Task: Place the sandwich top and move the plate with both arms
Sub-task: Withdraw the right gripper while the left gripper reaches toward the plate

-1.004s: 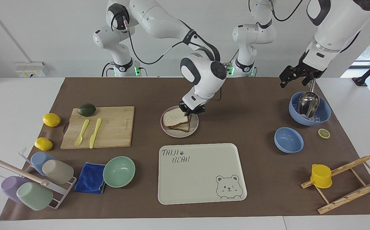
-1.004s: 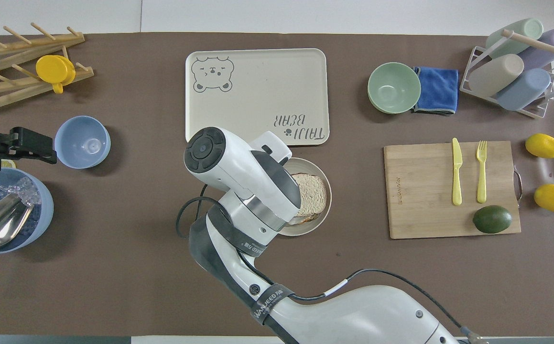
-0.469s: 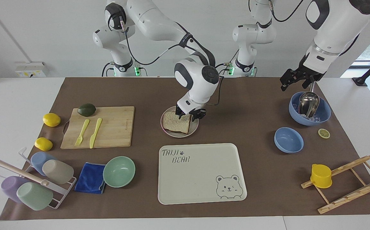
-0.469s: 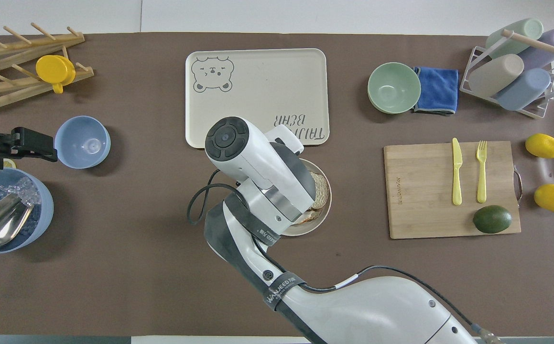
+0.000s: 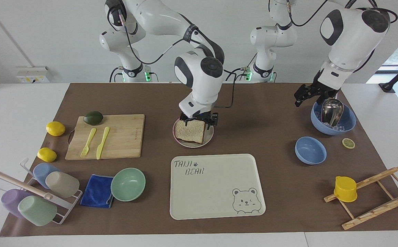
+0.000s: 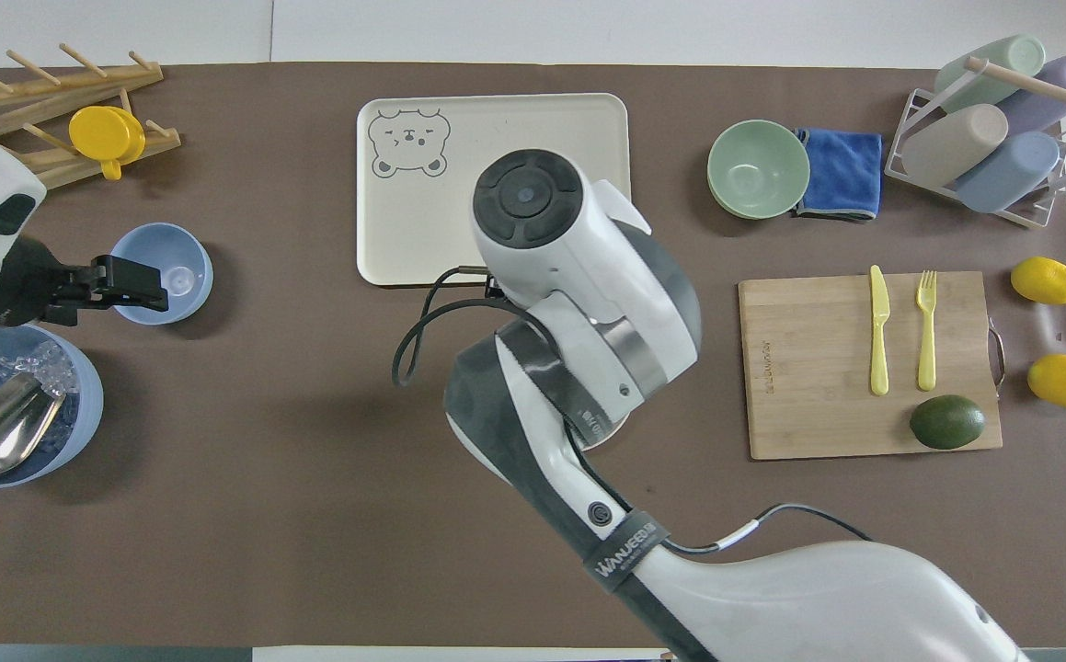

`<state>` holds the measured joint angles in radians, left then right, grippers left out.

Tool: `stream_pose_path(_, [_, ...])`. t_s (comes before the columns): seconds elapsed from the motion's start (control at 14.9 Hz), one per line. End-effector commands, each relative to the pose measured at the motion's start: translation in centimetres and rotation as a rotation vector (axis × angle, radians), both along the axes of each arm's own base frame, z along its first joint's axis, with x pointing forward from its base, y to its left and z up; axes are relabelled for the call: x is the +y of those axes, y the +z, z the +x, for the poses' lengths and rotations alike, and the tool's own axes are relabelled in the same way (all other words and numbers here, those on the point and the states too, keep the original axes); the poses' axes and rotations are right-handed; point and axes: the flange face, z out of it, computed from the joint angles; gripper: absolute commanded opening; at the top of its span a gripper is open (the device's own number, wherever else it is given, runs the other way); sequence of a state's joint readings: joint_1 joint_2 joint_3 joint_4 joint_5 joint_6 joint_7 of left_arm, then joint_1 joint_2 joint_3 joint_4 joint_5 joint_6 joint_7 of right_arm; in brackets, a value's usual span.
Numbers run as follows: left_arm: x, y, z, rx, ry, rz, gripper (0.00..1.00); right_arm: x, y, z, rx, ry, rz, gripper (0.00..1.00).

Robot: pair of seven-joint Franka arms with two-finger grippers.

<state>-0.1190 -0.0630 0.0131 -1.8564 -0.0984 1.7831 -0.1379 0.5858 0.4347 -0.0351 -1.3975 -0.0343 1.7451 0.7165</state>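
Observation:
The sandwich top (image 5: 192,131) lies flat on the stacked sandwich on the small round plate (image 5: 208,140), which sits mid-table, nearer the robots than the bear tray. My right gripper (image 5: 199,121) is open and empty. It hangs well above the plate's edge nearest the bear tray, with its fingers spread. In the overhead view the right arm covers the plate and sandwich. My left gripper (image 5: 304,95) is up in the air beside the big blue bowl, and it also shows in the overhead view (image 6: 128,280).
The bear tray (image 5: 216,185) lies just beyond the plate, away from the robots. The big blue bowl (image 5: 348,121) holds ice and a metal scoop, with a small blue bowl (image 5: 310,150) nearby. A cutting board (image 5: 123,135) carries a fork, a knife and an avocado. A mint bowl (image 5: 128,184) sits by a blue cloth.
My right gripper laid the tilted bread slice flat on the sandwich, let go and opened wide. Its wrist swung upright over the plate. My left gripper moved slightly toward the table's middle.

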Motion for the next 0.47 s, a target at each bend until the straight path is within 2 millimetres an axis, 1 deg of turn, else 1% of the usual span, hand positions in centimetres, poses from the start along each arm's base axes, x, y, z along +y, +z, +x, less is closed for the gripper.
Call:
stream_pose_path(0.0, [-3.5, -2.9, -0.7, -0.027, -0.008, -0.059, 1.0, -7.6, 4.9, 1.1, 0.026, 0.004, 0.047, 1.0])
stream_pose_path(0.07, [-6.0, -4.7, -0.6, -0.022, -0.013, -0.06, 1.0, -10.2, 6.7, 1.3, 0.031, 0.015, 0.052, 1.0])
stream_pose_path(0.2, [-9.5, -7.1, -0.1, -0.029, -0.006, -0.074, 1.0, -15.6, 10.3, 1.1, 0.039, 0.054, 0.062, 1.0])
stream_pose_path(0.27, [-11.5, -8.2, 0.0, -0.026, -0.02, -0.1, 1.0, -18.0, 11.4, 1.0, 0.048, 0.057, 0.063, 1.0])
stream_pose_path(0.4, [-14.7, -11.0, 0.4, -0.04, -0.044, -0.119, 1.0, -22.4, 13.2, 0.5, 0.07, 0.072, 0.068, 1.0])
